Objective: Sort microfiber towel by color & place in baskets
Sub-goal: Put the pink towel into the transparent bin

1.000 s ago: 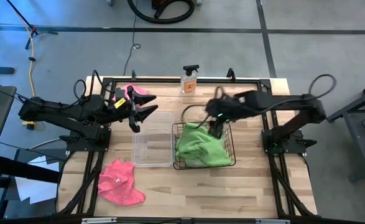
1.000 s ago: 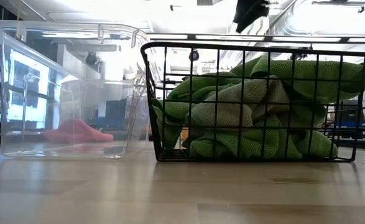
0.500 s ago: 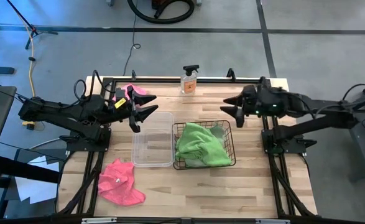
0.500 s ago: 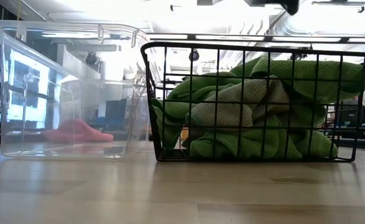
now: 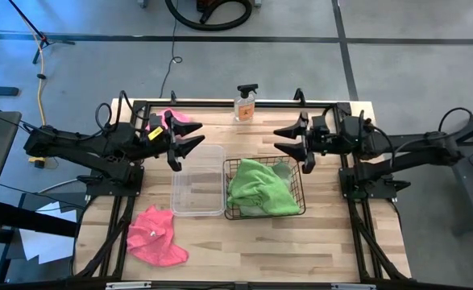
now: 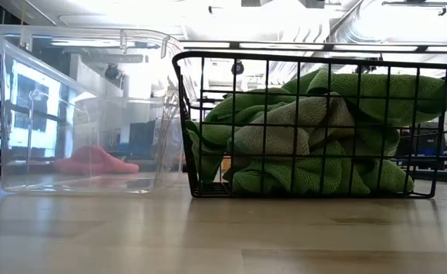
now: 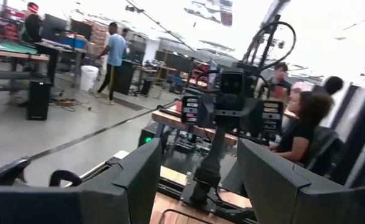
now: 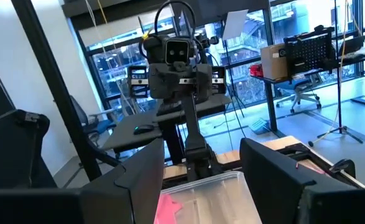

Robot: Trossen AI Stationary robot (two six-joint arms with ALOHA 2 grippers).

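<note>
One camera hangs overhead, looking straight down on the whole table (image 5: 244, 250) and both arms. Another sits at tabletop height, very close to the clear tub (image 6: 78, 106) and the wire basket (image 6: 314, 125), which fill its frame; both also show mid-frame from above. Each wrist camera looks level across the table at the opposite arm, with the room behind.

Bright overhead light w/ ceiling glare in low view (bg blown out), wrist views slightly soft.
</note>
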